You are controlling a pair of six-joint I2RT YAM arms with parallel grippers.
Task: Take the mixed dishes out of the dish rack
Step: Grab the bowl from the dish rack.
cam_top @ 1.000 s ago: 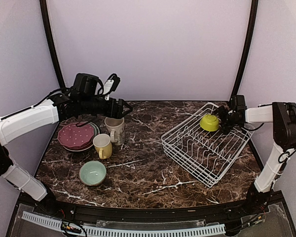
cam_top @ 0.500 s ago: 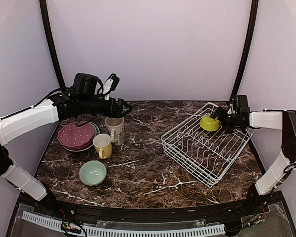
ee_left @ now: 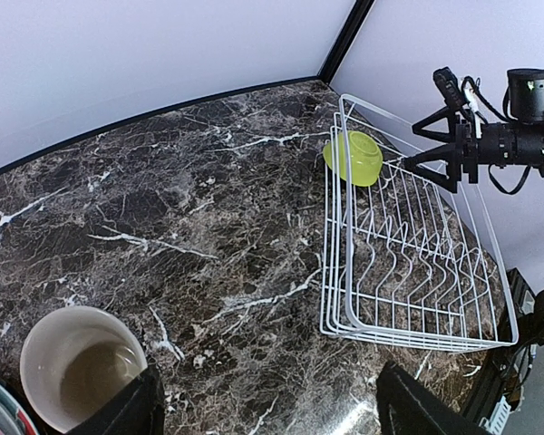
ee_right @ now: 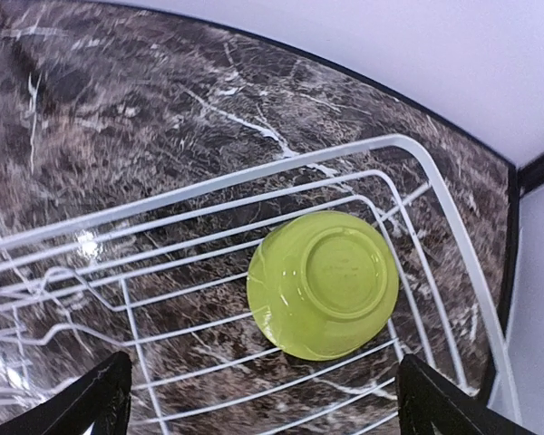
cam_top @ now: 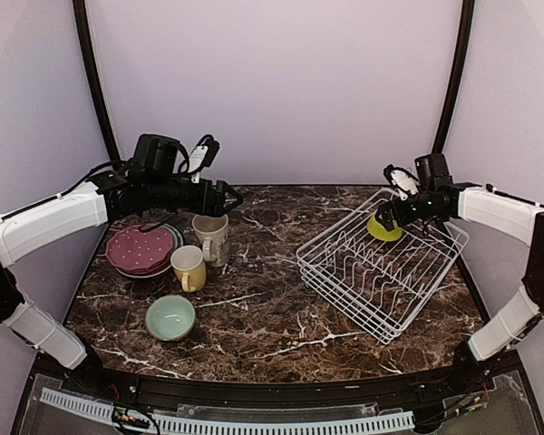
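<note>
The white wire dish rack (cam_top: pixel 381 272) stands at the right and holds one lime-green bowl (cam_top: pixel 386 228), upside down in its far corner. My right gripper (cam_top: pixel 383 216) is open just above the bowl; in the right wrist view the bowl (ee_right: pixel 325 283) lies between and ahead of my spread fingers (ee_right: pixel 100 399). My left gripper (cam_top: pixel 225 197) is open and empty above the cream-grey mug (cam_top: pixel 212 237), which also shows in the left wrist view (ee_left: pixel 82 367). The plate stack (cam_top: pixel 141 248), the yellow mug (cam_top: pixel 189 268) and the pale mint bowl (cam_top: pixel 170 317) sit on the table at the left.
The dark marble table (cam_top: pixel 263 308) ends at a black front rail. The rack (ee_left: pixel 417 263) has upright prongs along its middle and raised wire sides. Curved black posts and pale walls stand at the back.
My right gripper has risen and turned at the lime-green bowl. The left arm and the dishes have not moved.
</note>
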